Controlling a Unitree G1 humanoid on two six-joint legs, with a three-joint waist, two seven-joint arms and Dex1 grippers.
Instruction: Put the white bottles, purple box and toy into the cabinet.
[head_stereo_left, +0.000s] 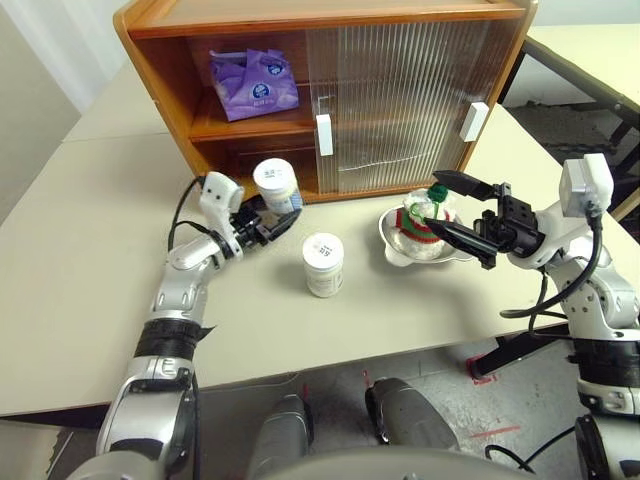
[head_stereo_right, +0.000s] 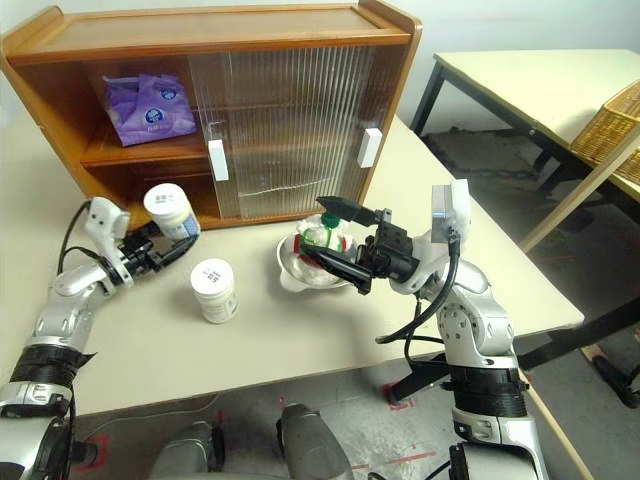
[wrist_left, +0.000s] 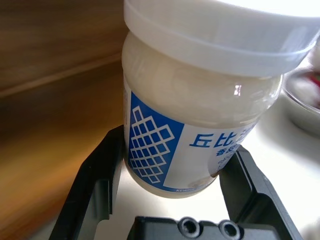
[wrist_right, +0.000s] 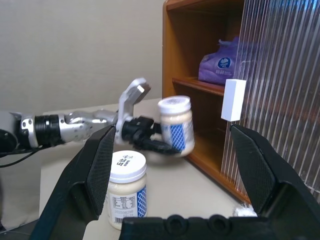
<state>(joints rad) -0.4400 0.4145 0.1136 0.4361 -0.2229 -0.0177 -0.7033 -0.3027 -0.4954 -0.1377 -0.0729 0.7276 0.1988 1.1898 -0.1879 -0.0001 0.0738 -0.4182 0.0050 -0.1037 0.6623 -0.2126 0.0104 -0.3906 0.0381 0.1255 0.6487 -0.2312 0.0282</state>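
While the left jaws grip one bottle off the table before the cabinet, the other bottle stands nearby. Purple box lies on the upper shelf. Right jaws gape around the toy in its bowl.

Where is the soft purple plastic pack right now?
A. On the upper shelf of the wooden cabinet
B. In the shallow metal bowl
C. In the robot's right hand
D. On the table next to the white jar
A: the soft purple plastic pack lies on the upper shelf of the wooden cabinet, behind the open left side, away from both hands.
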